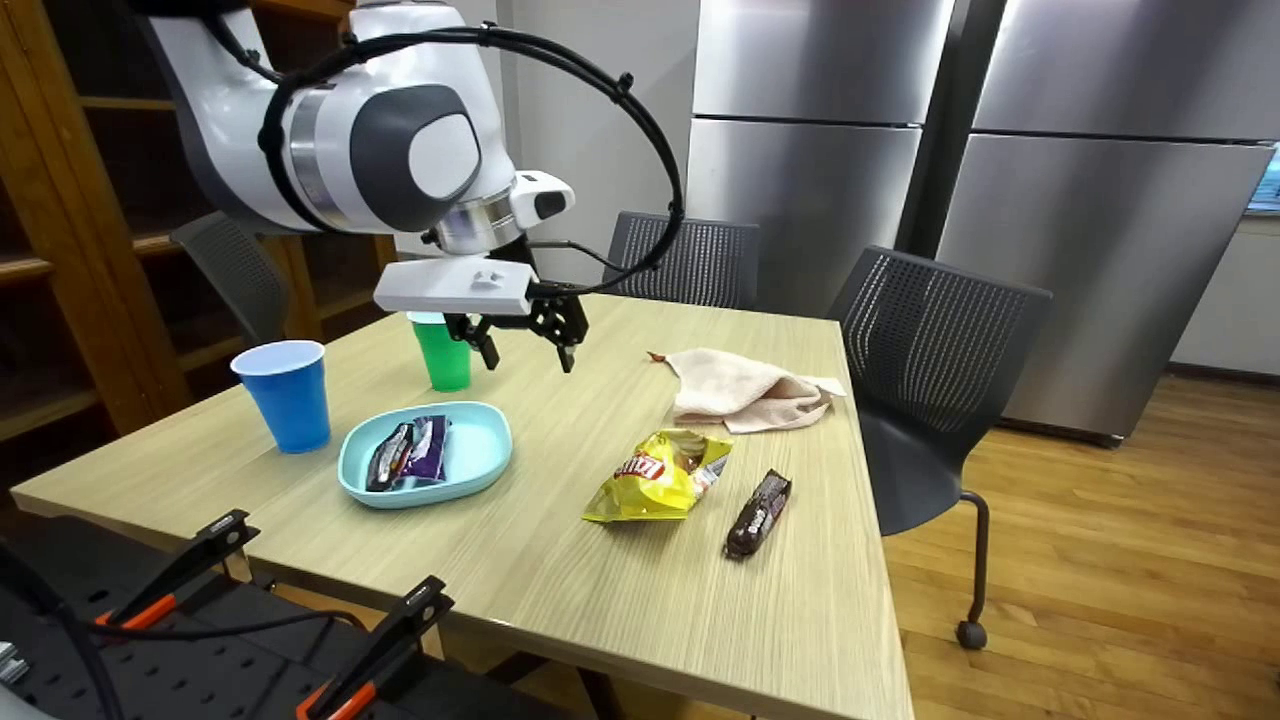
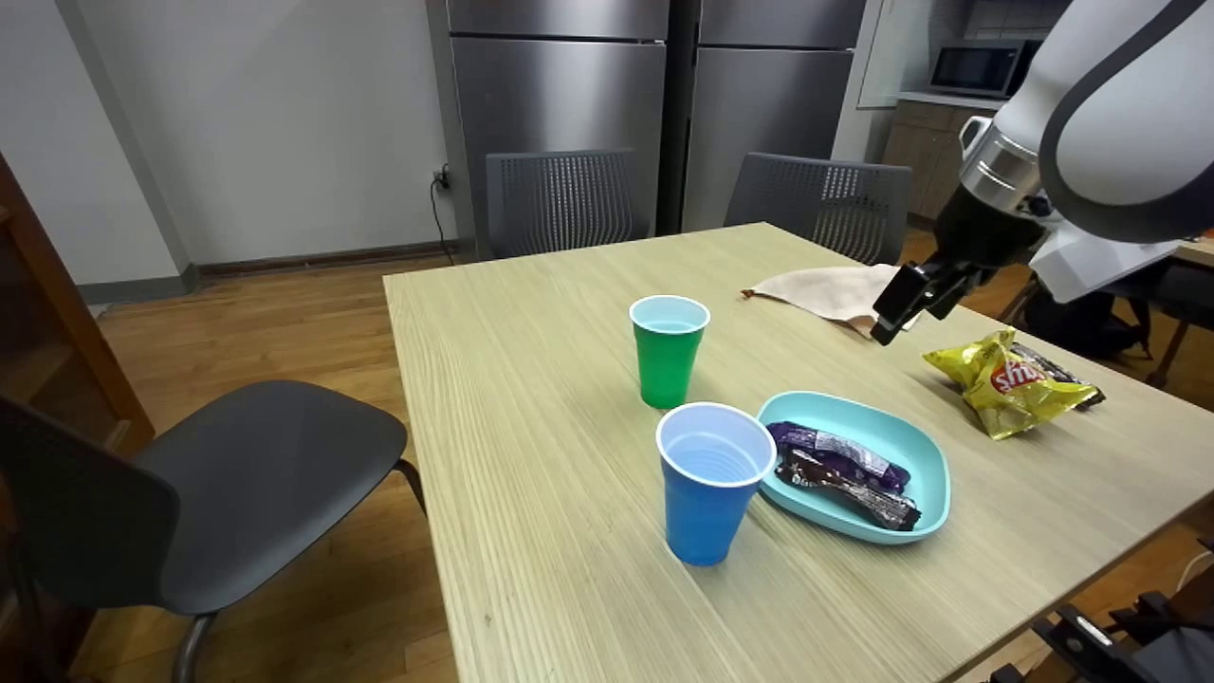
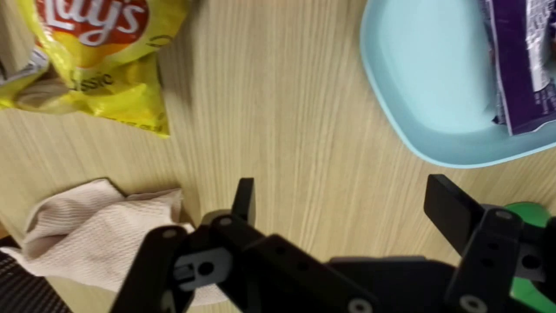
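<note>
Black pincer (image 3: 339, 191), jaws apart — abv gap btwn towel (image 3: 100, 243) & tray (image 3: 451, 148) edge

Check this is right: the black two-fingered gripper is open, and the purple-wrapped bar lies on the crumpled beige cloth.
Wrong place: the purple-wrapped bar lies in the light-blue plastic tray in both exterior views. The gripper is open, as stated.

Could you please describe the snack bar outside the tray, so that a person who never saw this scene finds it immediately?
On the pale table, find the yellow Lay's Classic chip bag. Beside it, on the side away from the turquoise tray, lies the brown snack bar. Only this bar lies on the table; the purple bar and another dark bar are in the tray.
</note>
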Tool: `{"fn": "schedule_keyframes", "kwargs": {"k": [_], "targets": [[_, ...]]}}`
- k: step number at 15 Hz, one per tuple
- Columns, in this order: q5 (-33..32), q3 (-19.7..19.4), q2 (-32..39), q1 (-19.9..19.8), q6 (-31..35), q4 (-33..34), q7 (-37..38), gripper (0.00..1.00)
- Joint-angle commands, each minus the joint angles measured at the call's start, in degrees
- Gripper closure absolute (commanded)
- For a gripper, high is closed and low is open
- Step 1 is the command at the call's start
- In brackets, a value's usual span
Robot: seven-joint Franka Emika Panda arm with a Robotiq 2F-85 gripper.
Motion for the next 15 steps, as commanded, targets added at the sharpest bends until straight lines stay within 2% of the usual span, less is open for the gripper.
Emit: {"fn": "schedule_keyframes", "kwargs": {"k": [1,4,5,15], "targets": [[2.3,-3.6,-2.0,-0.6,0.8,-0.5,2.4,0.0],[4.6,-5.2,-1.5,-1.5,0.6,0.4,3.7,0.0],[3.4,-4.9,-0.7,-1.1,0.5,0.2,2.0,0.0],[4.0,-5.6,-0.7,-1.4,0.5,0.4,3.0,0.0]]}}
